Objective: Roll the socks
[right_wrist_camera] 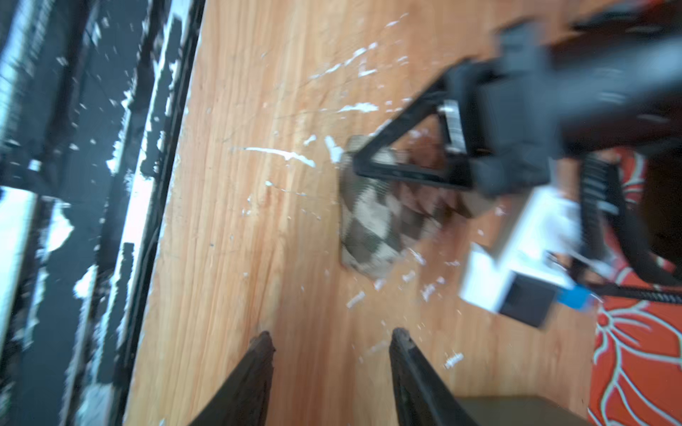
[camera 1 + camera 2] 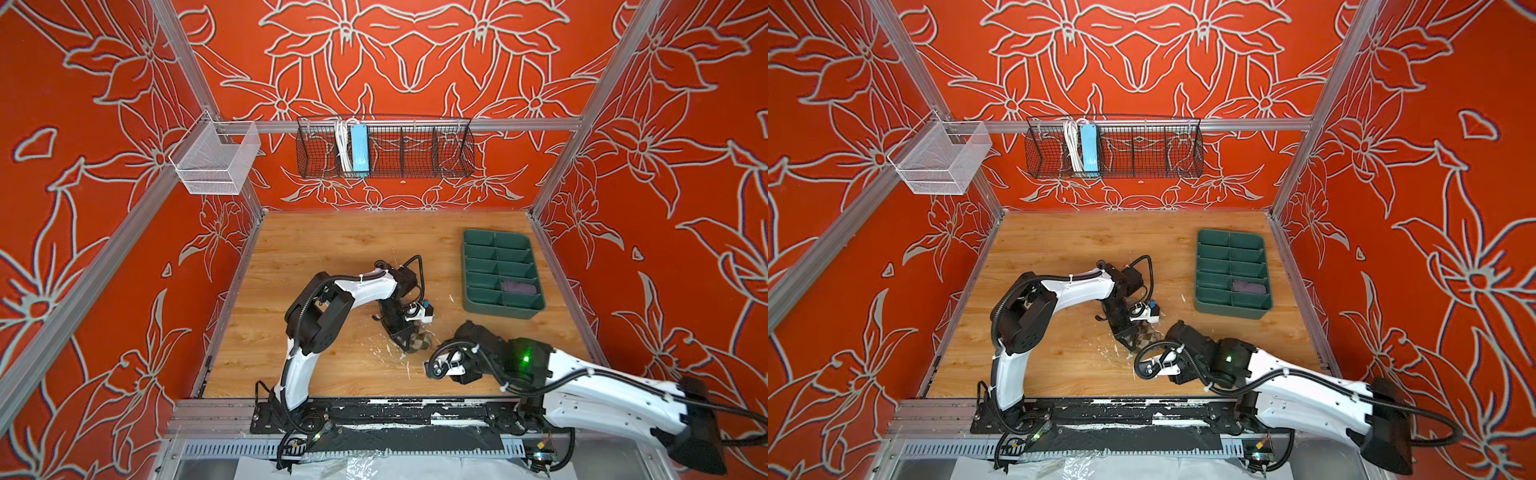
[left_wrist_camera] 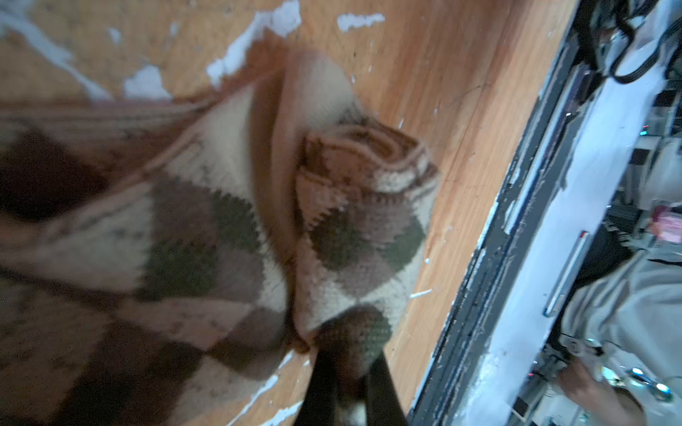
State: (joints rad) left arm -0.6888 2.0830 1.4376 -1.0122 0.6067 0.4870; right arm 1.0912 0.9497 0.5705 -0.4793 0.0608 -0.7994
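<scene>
Starting at the left, the left gripper (image 2: 409,343) is down at the wooden table (image 2: 332,249) near its middle. Its fingers (image 3: 321,383) are pinched tight on one end of the beige argyle sock (image 2: 422,341). The left wrist view shows that sock (image 3: 350,221) already wound into a fat roll, with the spiral of layers visible at the end away from the fingers. More of its fabric bunches up blurred close to the lens, so I cannot tell how much is left unrolled. Just to the right of the bundle is the right gripper (image 1: 332,335). Its fingers stand apart with only bare table between them, and they touch nothing. Seen from there, the argyle sock (image 1: 369,225) lies straight ahead, near but clear of the tips. Its longer side runs across the line of approach, not along it. So the left arm has the sock, and I would say the right one needs only a short reach forward to meet the roll broadside. Further right and toward the back, well apart from both arms, sits the green divided tray (image 2: 503,311). The purple sock (image 2: 517,287) is tucked as a small bundle into a right-hand compartment, second from the near end.
</scene>
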